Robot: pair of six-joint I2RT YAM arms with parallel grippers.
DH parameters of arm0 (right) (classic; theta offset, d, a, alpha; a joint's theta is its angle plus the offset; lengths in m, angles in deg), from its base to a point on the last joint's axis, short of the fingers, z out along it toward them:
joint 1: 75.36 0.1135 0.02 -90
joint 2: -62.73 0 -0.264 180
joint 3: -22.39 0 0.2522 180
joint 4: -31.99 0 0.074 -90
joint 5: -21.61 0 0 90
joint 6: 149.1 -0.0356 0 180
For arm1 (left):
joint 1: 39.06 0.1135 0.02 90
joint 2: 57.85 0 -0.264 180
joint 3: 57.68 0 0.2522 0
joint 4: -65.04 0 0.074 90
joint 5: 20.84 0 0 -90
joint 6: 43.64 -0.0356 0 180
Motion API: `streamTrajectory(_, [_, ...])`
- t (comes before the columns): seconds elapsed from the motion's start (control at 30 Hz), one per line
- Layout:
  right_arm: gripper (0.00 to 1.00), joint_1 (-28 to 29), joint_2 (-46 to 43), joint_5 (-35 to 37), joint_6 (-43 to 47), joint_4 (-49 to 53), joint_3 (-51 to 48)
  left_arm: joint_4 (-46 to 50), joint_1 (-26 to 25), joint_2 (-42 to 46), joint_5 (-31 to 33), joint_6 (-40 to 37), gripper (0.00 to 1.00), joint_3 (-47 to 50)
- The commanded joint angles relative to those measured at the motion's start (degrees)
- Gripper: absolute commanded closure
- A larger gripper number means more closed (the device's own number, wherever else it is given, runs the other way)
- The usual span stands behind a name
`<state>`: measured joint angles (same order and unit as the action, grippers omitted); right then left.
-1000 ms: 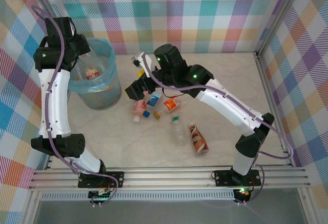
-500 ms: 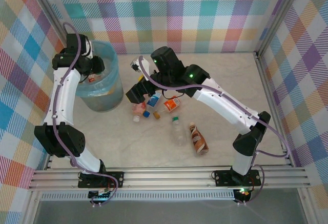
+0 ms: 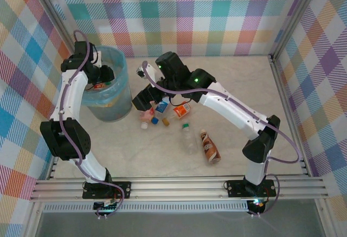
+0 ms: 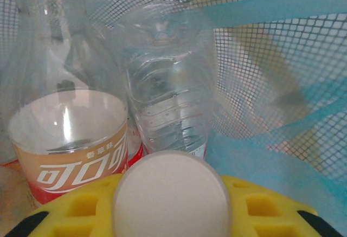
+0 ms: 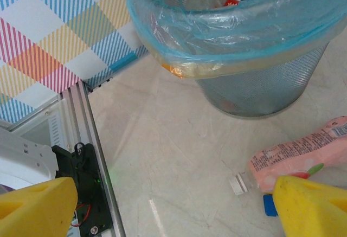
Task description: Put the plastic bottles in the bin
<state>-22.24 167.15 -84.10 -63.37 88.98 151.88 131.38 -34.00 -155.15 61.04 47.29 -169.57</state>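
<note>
Bin (image 3: 111, 109), round grey-blue mesh lined with a light blue bag, upright at the table's ten o'clock, holds a red-capped clear bottle (image 4: 59, 112) beside a ribbed clear bottle (image 4: 168, 96); lying loose at its four o'clock: pink bottle (image 3: 146, 115), blue-labelled bottle (image 3: 162, 107), orange-labelled bottle (image 3: 181, 109), green-capped clear bottle (image 3: 187, 136), brown bottle (image 3: 209, 146).

Pale marbled table (image 3: 244, 79), bin (image 3: 108, 109) standing far left, plastic bottles (image 3: 187, 138) lying scattered mid-table

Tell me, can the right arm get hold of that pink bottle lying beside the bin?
Probably yes: the right hand is open high above the pink bottle, which lies loose on the table, and the bin stands clear of it.
</note>
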Motion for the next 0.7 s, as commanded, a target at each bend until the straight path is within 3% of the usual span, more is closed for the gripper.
streamTrajectory(0.0, [0.07, 0.32, 0.23, -0.49, -1.33, 0.81, 1.43, 2.26, 1.00, -0.83, -1.33, -0.63, 0.53, -1.23])
streamTrajectory(0.17, [0.07, 0.31, -0.23, -0.14, -1.12, 0.72, 2.39, 2.45, 1.00, 3.78, -1.72, 0.75, 0.34, -4.61])
streamTrajectory(0.43, [0.07, 0.01, -1.80, 6.16, -1.01, 2.53, 2.95, 2.74, 0.92, 13.38, -4.42, 2.85, 0.25, -10.41])
streamTrajectory(0.67, [0.05, -1.50, -6.68, 15.44, -4.99, 5.34, -6.45, -7.12, -3.12, 28.40, -14.25, -1.99, 0.14, 0.10])
